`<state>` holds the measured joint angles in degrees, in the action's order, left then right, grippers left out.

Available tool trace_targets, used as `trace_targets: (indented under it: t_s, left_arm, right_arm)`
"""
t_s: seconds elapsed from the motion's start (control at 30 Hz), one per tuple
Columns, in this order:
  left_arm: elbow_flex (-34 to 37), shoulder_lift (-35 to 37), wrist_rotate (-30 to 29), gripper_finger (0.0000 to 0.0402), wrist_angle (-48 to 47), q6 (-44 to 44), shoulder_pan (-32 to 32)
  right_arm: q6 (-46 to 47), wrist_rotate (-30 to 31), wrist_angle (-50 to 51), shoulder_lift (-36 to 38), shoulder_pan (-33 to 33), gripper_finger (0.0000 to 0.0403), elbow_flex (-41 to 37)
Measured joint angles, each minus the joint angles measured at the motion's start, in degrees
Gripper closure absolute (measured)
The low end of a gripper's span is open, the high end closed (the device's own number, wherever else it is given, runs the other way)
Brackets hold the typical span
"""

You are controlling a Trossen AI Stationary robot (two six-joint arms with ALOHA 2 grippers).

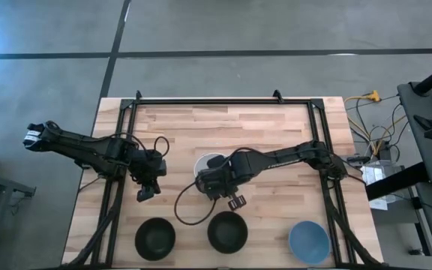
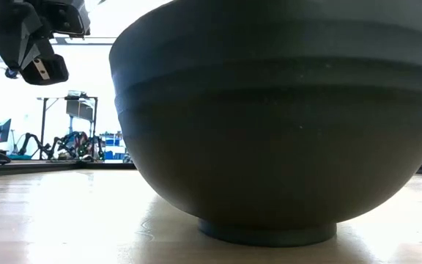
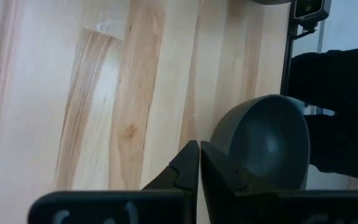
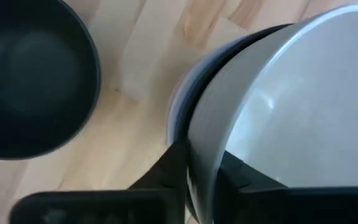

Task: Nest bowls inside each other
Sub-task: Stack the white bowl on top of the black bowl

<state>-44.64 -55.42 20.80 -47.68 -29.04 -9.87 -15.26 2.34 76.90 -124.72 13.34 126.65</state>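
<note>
Right wrist view puts the white bowl (image 4: 291,118) at the top of a stack, sitting crooked, with a dark rim and paler rims showing under its raised edge. The right gripper (image 4: 201,171) has its fingers narrowly parted on either side of that white wall, so it grips the rim. From above, the stack (image 1: 208,164) sits near the middle of the table (image 1: 276,127), mostly covered by the right arm.

Three loose bowls wait along the near edge: a black bowl (image 1: 155,238) on the left, a second black bowl (image 1: 227,232) in the middle, and a blue bowl (image 1: 308,241) on the right.

The left gripper (image 1: 145,192) hangs left of the stack, fingers pressed together and empty.

The risks, as I judge them: letting go while the white bowl is tilted could leave it jammed or make it slide off, and lifting away with a finger inside the rim could drag the stack over towards the middle black bowl.
</note>
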Motion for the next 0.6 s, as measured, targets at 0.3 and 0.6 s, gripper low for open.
trace_targets:
  t_s: [0.3,0.6]
  left_arm:
    - [0.02,0.02,-0.02,0.0402,0.0,1.46,0.0]
    - [0.02,-0.02,-0.02,0.0402,0.02,2.95,0.02]
  right_arm:
    - [6.0,-2.33,0.29,0.76,-0.11,0.028,2.2]
    - [12.69,-1.38,0.03,1.07,-0.11,0.0326,5.81]
